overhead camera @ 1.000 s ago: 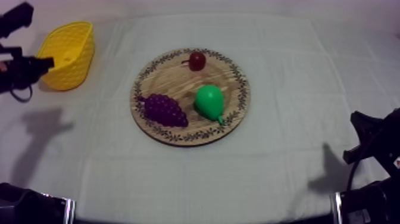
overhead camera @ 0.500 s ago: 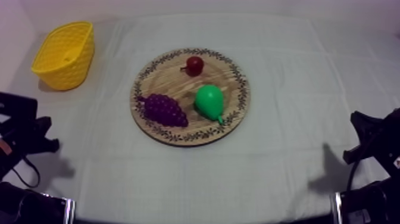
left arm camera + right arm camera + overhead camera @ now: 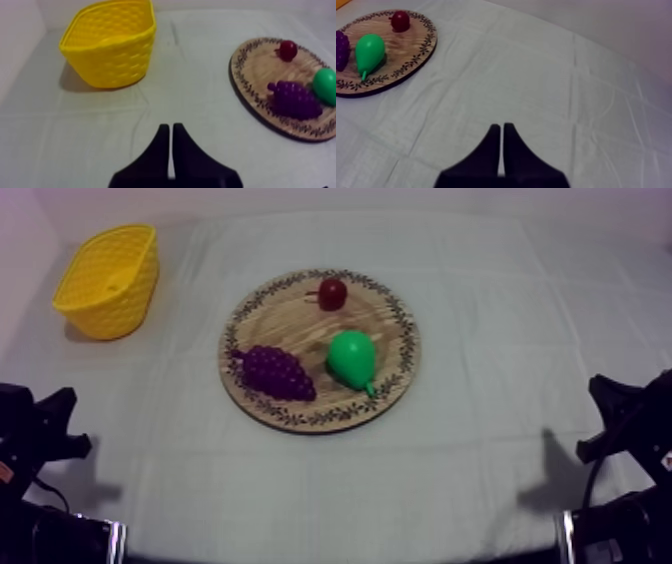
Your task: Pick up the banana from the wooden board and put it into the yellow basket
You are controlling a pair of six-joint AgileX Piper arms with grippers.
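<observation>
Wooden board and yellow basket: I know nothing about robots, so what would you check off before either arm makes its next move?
1. A banana waiting on the wooden board: not ok; the board bears a bunch of grapes, a pear and a small red fruit.
2. The banana inside the yellow basket: cannot tell; what lies in it is too unclear.
3. The basket upright, mouth up: ok.
4. Nothing in the left pincer: ok; fingers together, over cloth, short of the basket.
5. Nothing in the right pincer: ok; fingers together, over cloth beside the board.
</observation>
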